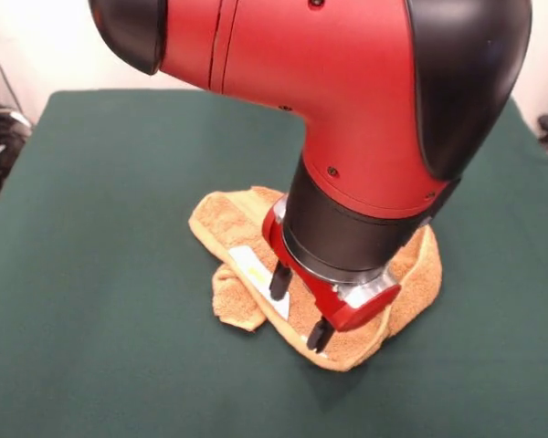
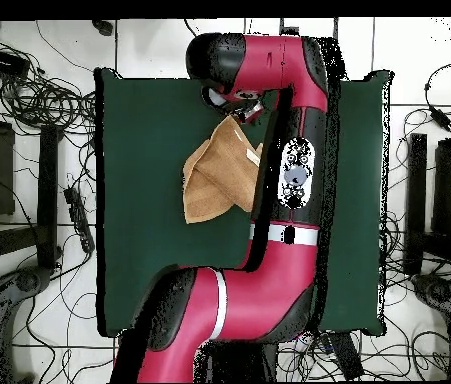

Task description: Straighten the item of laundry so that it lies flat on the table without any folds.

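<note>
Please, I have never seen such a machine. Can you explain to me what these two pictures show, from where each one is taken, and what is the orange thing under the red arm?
The red and black machine is a robot arm. At its end is a gripper, a kind of hand with two black fingers; they are open and hold nothing. One picture is taken from across the table, facing the robot. The other looks straight down from above, so the arm covers much of the view. The orange thing is a small towel lying on the green table. It is crumpled and folded over itself, not flat. A white label shows on it. The gripper hangs just above the towel's near part.
</note>
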Motion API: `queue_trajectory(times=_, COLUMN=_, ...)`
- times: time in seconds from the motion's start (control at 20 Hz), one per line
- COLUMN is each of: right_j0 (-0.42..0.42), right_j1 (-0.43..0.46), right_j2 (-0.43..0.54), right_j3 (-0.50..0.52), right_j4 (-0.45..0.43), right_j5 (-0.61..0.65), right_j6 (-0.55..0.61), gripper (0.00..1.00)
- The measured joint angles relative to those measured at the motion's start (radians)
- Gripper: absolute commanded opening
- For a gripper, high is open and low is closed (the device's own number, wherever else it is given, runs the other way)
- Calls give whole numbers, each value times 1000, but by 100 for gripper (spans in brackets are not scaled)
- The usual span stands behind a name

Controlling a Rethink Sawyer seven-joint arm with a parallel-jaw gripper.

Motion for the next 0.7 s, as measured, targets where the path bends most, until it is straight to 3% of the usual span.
queue_trajectory(times=0.7, right_j0=23, right_j1=103, right_j2=48, right_j3=-18, right_j4=16, right_j5=-70, right_j6=136, gripper=100)
